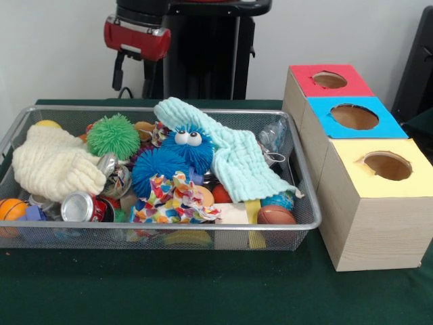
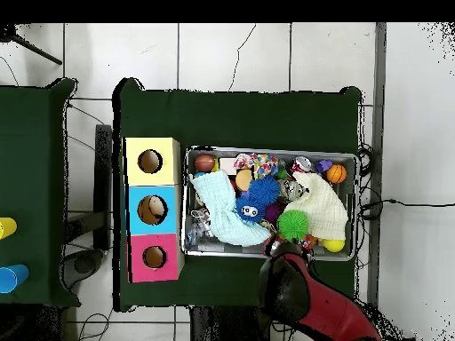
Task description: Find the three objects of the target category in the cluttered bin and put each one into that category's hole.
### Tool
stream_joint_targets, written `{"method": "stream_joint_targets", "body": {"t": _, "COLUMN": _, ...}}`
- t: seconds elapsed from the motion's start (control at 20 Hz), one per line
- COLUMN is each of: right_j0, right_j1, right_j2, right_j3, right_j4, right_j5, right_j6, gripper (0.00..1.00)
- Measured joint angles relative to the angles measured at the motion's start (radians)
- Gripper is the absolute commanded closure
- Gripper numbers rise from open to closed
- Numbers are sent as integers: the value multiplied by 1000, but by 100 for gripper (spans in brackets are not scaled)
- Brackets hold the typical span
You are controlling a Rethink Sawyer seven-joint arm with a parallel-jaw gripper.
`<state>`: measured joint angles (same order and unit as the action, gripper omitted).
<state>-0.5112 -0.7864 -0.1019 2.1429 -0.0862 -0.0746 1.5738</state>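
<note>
The silver wire-mesh bin [image 1: 306,177] sits on the green table, full of clutter; it also shows in the overhead view [image 2: 357,204]. The red-surrounded hole [image 1: 329,80] tops the farthest wooden box; in the overhead view [image 2: 154,257] it is nearest the robot. The monkey, tiger and duck do not show clearly; they are hidden in the clutter. A fuzzy blue ball with googly eyes [image 1: 189,145] lies mid-bin. The arm's end [image 2: 283,259] hangs over the bin's edge nearest the robot, and shows red and black [image 1: 137,37] at the top of the front view.
In the bin lie a green spiky ball [image 1: 113,135], a cream cloth [image 1: 54,162], a light-blue cloth [image 1: 237,152], a can [image 1: 80,206], a patterned cloth [image 1: 172,200] and small balls. Blue-surrounded [image 1: 354,116] and yellow-surrounded [image 1: 387,165] holes stand beside the red one.
</note>
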Motion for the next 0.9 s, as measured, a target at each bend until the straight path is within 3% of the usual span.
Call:
{"method": "stream_joint_targets", "body": {"t": 0.4, "right_j0": -63, "right_j1": 70, "right_j2": 26, "right_j3": -1, "right_j4": -4, "right_j5": -80, "right_j6": 0, "gripper": 0}}
{"method": "stream_joint_targets", "body": {"t": 0.9, "right_j0": -87, "right_j1": 139, "right_j2": 76, "right_j3": -1, "right_j4": -10, "right_j5": -111, "right_j6": 0, "gripper": 0}}
